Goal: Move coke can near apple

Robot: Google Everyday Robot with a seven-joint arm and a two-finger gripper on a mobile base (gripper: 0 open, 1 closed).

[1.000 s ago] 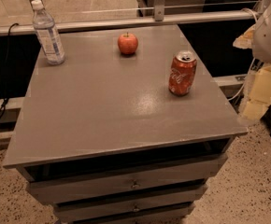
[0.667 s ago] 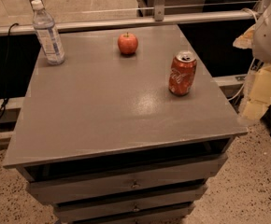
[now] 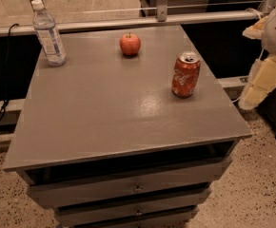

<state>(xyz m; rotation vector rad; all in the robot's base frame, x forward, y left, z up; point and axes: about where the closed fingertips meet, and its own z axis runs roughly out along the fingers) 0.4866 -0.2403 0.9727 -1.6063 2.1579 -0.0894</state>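
gripper (image 3: 265, 82) closure: fully open; it hangs beside the drawer cabinet's (image 3: 104, 113) right edge. coke can (image 3: 185, 74) stands upright near that edge, well apart from apple (image 3: 130, 44). risk: a glancing approach could tip the can off.

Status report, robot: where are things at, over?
Tool right of table, touching nothing. Coke can upright, right side, apart from apple. Water bottle back left, out of the way.

On the grey top of the drawer cabinet (image 3: 104, 122) a water bottle (image 3: 48, 34) is stood upright at the far left corner, an apple (image 3: 130, 44) is set far and central, a coke can (image 3: 185, 74) is stood near the right edge, and the gripper (image 3: 264, 82) is held beyond that edge.
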